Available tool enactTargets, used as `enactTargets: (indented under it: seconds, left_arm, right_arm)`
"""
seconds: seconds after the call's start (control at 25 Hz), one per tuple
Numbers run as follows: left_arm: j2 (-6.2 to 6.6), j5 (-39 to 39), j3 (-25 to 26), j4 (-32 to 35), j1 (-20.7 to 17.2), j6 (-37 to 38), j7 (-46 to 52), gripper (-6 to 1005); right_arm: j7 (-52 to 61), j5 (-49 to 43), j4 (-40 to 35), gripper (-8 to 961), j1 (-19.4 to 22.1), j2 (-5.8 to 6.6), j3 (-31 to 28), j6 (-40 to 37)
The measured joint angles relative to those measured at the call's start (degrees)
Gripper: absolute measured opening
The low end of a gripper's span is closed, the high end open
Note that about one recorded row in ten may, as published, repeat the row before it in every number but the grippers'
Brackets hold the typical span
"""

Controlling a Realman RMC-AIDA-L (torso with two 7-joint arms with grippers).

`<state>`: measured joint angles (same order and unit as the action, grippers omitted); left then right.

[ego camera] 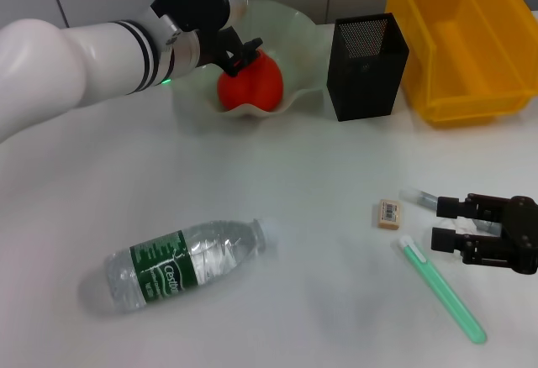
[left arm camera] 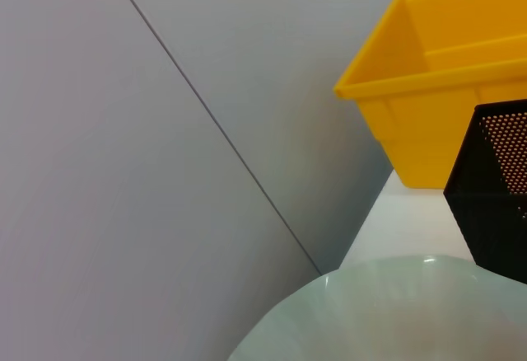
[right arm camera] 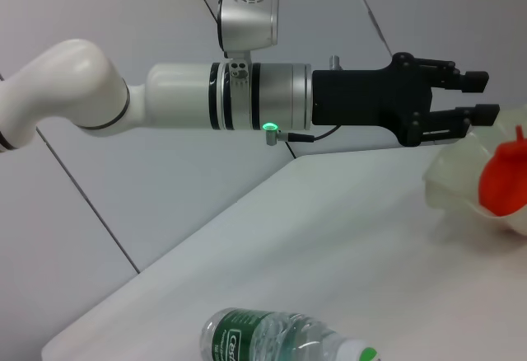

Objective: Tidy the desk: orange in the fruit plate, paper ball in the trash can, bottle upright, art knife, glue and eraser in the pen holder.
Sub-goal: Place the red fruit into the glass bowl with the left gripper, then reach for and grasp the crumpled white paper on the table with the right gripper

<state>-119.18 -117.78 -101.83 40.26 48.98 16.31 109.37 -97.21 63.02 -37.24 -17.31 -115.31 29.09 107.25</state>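
Note:
The orange point(ego camera: 252, 82) point(right arm camera: 504, 181) rests in the pale-green fruit plate point(ego camera: 290, 28) point(right arm camera: 461, 189) point(left arm camera: 395, 311) at the back. My left gripper point(ego camera: 239, 53) point(right arm camera: 479, 97) hovers just over it, open, holding nothing. The bottle point(ego camera: 181, 265) point(right arm camera: 280, 340) lies on its side near the front left. The eraser point(ego camera: 389, 213) sits right of centre. My right gripper point(ego camera: 445, 222) is open low over the table beside a small clear item point(ego camera: 416, 195). A slim green stick point(ego camera: 441, 292) lies in front of it. The pen holder point(ego camera: 366, 65) point(left arm camera: 498, 188) stands next to the trash can point(ego camera: 462, 40) point(left arm camera: 428, 89). No paper ball is in view.
A grey panelled wall runs behind the table. The left arm stretches across the back left of the white tabletop point(ego camera: 319, 158). The trash can fills the back right corner.

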Motion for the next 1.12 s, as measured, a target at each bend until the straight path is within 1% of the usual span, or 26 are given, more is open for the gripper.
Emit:
enactTargets:
  seconds: [0.12, 0.16, 0.2, 0.32, 0.36, 0.4, 0.44, 0.48, 0.52, 0.6, 0.68, 0.76, 0.84, 1.0, 1.12]
  left_arm:
    - [0.00, 0.0, 0.0, 0.0, -0.1, 0.0, 0.0, 283]
    - [0.00, 0.0, 0.0, 0.0, -0.1, 0.0, 0.0, 395]
    - [0.00, -0.6, -0.4, 1.0, -1.0, 0.0, -0.3, 507]
    - [0.00, -1.3, -0.4, 1.7, -1.7, 0.3, -0.1, 584]
    - [0.19, -2.1, 0.1, 4.7, -4.0, 0.9, 0.0, 609]
    - [0.26, -2.2, 0.3, 5.9, -4.7, 1.2, 0.1, 634]
    - [0.47, -2.3, 1.6, 10.0, -6.9, 3.7, 0.3, 660]
    - [0.47, -2.3, 1.6, 10.0, -6.9, 3.7, 0.3, 665]
    - [0.56, -2.5, 3.6, 12.4, -7.8, 7.3, 0.4, 670]
    - [0.60, -2.9, 5.5, 13.5, -8.2, 10.5, 0.5, 681]
    - [0.61, -3.7, 8.4, 14.8, -8.3, 15.1, 0.7, 691]
    - [0.62, -4.3, 10.4, 15.4, -8.6, 18.7, 0.8, 666]
    - [0.61, -4.5, 12.1, 15.8, -8.8, 22.9, 0.9, 641]
    - [0.62, -4.9, 13.9, 16.7, -9.6, 25.3, 2.1, 635]
    - [0.70, -6.3, 15.4, 18.4, -10.3, 27.2, 4.9, 632]
  right_arm:
    - [0.0, 0.0, 0.1, 721, 0.0, 0.00, 0.0, 0.1]
    - [0.0, 0.0, 0.1, 720, 0.1, 0.00, 0.0, 0.1]
    - [0.0, 0.0, 0.1, 718, 0.1, 0.00, 0.0, 0.1]
    - [0.0, 0.0, 0.1, 712, 0.1, 0.00, -0.1, 0.1]
    - [0.0, 0.0, 0.1, 710, 0.1, 0.00, -0.1, 0.1]
    - [0.1, 0.0, 0.0, 708, 0.1, 0.00, -0.3, 0.1]
    - [0.4, 0.4, -0.2, 707, 0.1, 0.00, -0.5, 0.2]
    - [0.4, 0.4, -0.2, 705, 0.1, 0.00, -0.5, 0.2]
    - [0.6, 1.0, -0.4, 703, 0.0, 0.03, -0.4, 0.3]
    - [1.4, 2.1, -0.6, 699, -0.1, 0.21, -0.2, 0.3]
    - [3.4, 2.9, -1.4, 695, -0.4, 0.43, -0.2, 0.4]
    - [5.9, 3.1, -3.0, 692, -0.7, 0.46, -0.4, 0.4]
    - [9.4, 3.2, -6.1, 688, -0.8, 0.24, -0.5, 0.4]
    - [16.8, 3.3, -12.4, 681, -0.8, -0.28, 0.8, 0.4]
    - [22.8, 4.0, -15.8, 675, -0.9, -0.22, 3.3, 0.5]
